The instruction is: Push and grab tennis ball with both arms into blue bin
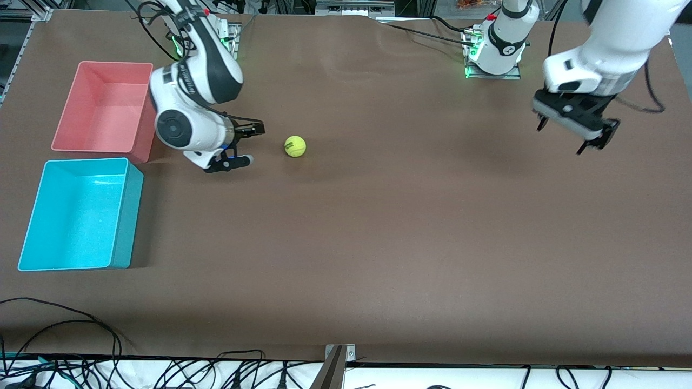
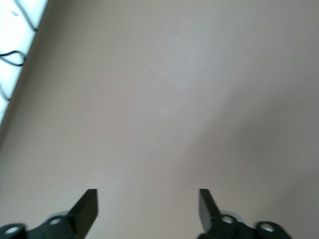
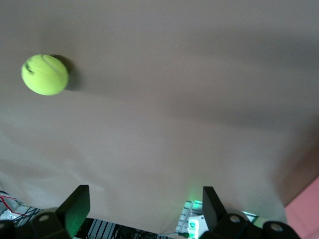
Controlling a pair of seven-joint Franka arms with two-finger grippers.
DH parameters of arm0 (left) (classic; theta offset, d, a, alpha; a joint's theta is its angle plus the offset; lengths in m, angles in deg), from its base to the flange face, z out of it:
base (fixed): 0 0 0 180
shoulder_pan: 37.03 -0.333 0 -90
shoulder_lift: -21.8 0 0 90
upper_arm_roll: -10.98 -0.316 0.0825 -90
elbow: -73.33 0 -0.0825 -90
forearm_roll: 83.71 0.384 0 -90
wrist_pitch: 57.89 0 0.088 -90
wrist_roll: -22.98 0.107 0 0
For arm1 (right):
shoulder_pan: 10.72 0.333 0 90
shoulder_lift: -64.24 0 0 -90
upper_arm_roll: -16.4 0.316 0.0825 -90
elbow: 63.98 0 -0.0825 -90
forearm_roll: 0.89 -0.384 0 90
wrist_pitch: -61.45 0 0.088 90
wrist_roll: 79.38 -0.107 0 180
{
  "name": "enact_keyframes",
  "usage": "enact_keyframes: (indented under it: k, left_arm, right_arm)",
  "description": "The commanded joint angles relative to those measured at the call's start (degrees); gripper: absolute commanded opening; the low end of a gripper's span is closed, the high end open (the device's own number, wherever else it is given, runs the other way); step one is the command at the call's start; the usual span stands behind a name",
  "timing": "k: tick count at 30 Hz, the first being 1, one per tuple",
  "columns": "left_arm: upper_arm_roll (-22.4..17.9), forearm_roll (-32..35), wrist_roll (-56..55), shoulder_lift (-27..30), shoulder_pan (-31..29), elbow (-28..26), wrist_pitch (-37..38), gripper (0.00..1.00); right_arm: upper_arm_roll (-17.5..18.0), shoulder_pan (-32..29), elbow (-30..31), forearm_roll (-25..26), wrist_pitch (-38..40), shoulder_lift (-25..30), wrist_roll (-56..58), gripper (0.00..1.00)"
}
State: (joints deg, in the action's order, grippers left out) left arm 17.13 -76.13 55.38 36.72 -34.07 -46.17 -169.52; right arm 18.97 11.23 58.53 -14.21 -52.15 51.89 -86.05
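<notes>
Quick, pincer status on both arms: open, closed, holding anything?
Left pincer: open, empty, over bare table.
Right pincer: open, empty, beside the tennis ball, not touching it.

Fuzzy, felt-like nap on the small yellow-green tennis ball (image 1: pixel 295 146), just beside the open right gripper (image 1: pixel 246 145) of matt black plastic. Smooth, faintly glossy plastic on the turquoise rectangular bin (image 1: pixel 120 216) and the salmon-pink bin (image 1: pixel 141 135). Matt brown, cloth-like table cover (image 1: pixel 378 227) under the open left gripper (image 1: pixel 573 138). Glossy white arm shells.
</notes>
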Motion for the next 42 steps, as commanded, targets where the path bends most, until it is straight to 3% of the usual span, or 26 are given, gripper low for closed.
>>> enact_keyframes:
  k: [1,6,12,20,28,30,33,35,36,42]
  left_arm:
    - [-2.1,-3.6,-0.9,0.9,-0.8,4.4,6.2,1.00]
    - [-4.7,-5.9,-8.4,0.8,0.4,9.9,13.1,1.00]
    - [-4.8,-6.0,-20.2,0.7,1.5,14.4,19.1,1.00]
    - [-4.7,-8.3,-30.2,0.6,2.2,16.4,20.3,1.00]
    - [-4.7,-8.4,-33.3,-1.3,2.4,21.5,24.4,1.00]
    - [-4.8,-8.4,-34.0,-2.8,2.3,23.2,25.1,1.00]
    - [-4.8,-8.4,-33.9,-3.0,2.1,23.2,25.1,1.00]
    - [-4.8,-8.4,-34.0,-3.1,1.9,23.1,25.1,1.00]
    - [-4.7,-8.4,-34.0,-3.2,1.9,23.2,25.1,1.00]
    - [-4.7,-8.4,-34.0,-3.4,1.7,23.3,25.1,1.00]
  right_arm:
    - [-0.4,2.7,3.3,-1.5,-6.5,-0.7,-0.9,1.00]
    - [-0.3,5.5,3.4,-4.3,-8.9,-2.1,-3.1,1.00]
    - [-0.4,8.7,4.8,-4.7,-12.8,-3.5,-5.5,1.00]
    - [-0.4,11.0,7.7,-4.6,-19.2,-5.5,-5.5,1.00]
    - [-0.4,12.2,7.9,-4.6,-19.8,-8.7,-5.5,1.00]
    - [-0.5,12.9,7.8,-4.5,-19.8,-9.9,-5.3,0.83]
    - [-0.5,13.0,7.8,-4.5,-19.6,-10.0,-5.3,0.39]
    - [-0.5,13.1,7.8,-4.5,-19.6,-9.9,-5.2,0.24]
    - [-0.5,13.0,7.7,-4.5,-19.6,-9.9,-5.1,0.20]
    - [-0.6,13.0,7.5,-4.5,-19.1,-9.3,-4.8,0.18]
